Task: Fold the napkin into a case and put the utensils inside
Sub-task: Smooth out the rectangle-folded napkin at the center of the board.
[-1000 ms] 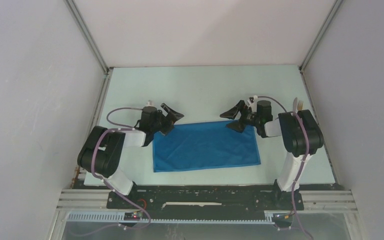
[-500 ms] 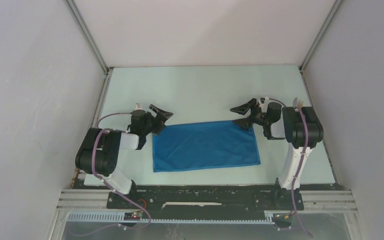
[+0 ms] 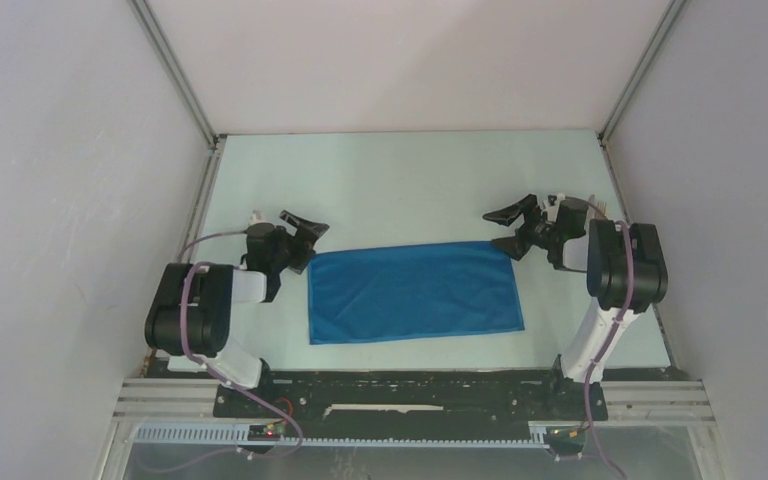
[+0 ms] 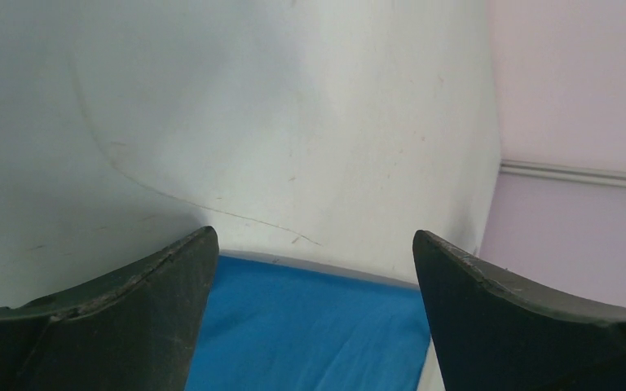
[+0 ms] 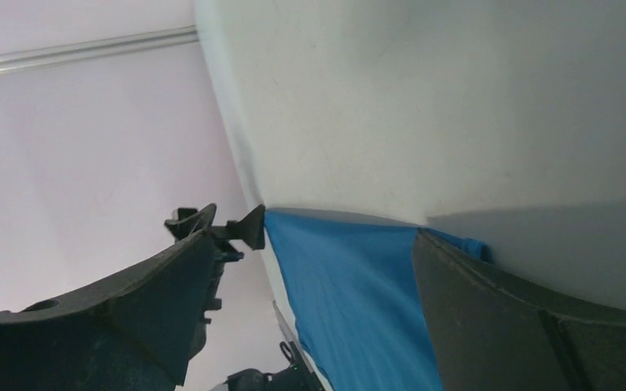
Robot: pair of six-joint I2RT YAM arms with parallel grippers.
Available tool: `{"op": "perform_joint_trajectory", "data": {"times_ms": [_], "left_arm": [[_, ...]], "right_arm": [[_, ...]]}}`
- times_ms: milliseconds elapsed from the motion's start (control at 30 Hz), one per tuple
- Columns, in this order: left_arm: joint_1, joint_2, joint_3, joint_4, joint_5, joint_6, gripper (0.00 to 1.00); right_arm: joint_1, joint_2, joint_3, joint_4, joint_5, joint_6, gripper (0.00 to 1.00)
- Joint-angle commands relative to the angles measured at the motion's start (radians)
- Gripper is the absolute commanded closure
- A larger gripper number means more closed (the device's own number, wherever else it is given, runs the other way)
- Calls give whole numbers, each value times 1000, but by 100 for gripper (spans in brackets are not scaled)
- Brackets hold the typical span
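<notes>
The napkin [image 3: 415, 292] lies flat as a bright blue rectangle on the pale table [image 3: 410, 180], its long edges running left to right, closer to the arms than to the back wall. The left gripper [image 3: 309, 243] sits just off its far left corner, jaws spread wide and empty. The right gripper [image 3: 493, 233] sits just off the far right corner, also wide and empty. Bare table stretches beyond the cloth's far edge. Fork [image 3: 603, 206] tines peek out behind the right arm.
</notes>
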State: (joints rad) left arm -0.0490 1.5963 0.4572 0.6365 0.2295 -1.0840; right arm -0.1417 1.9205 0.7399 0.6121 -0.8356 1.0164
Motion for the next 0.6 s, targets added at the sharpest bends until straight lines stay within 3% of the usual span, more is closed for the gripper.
{"op": "perform_joint_trajectory", "data": {"times_ms": [0, 133, 233, 300, 433, 567], "left_arm": [[29, -93, 8, -184, -71, 84, 0], [23, -254, 75, -375, -106, 174, 0], [-58, -395, 138, -523, -149, 259, 0], [-138, -401, 173, -543, -129, 253, 0], [-307, -240, 230, -370, -20, 130, 0], [-363, -50, 260, -149, 69, -13, 0]], "right_arm": [[-28, -66, 82, -294, 122, -187, 0], [-10, -162, 120, -370, 76, -241, 0], [91, -303, 178, -598, 225, -373, 0], [211, -341, 183, -605, 271, -366, 0], [418, -221, 180, -384, 175, -207, 0], [498, -99, 170, -135, 129, -37, 0]]}}
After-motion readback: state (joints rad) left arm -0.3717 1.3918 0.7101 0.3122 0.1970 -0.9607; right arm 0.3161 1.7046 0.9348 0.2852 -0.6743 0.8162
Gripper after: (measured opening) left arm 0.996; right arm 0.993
